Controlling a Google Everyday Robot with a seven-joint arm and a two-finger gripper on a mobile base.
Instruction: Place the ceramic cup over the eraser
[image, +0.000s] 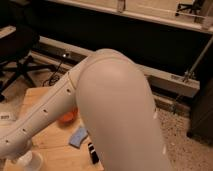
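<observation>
My arm fills the middle of the camera view and runs down to the lower left, where my gripper (16, 150) sits over the wooden table (50, 145). A white cylindrical thing, seemingly the ceramic cup (30, 161), is right below the gripper at the bottom edge; I cannot tell whether it is held. The eraser (93, 152), a small black block, lies on the table to the right of the cup, partly hidden by my arm.
A red-orange bowl (67, 118) and a blue sponge pad (78, 136) lie between the cup and the eraser. A white labelled part of my arm is at the left edge. A black office chair (20, 50) stands behind the table.
</observation>
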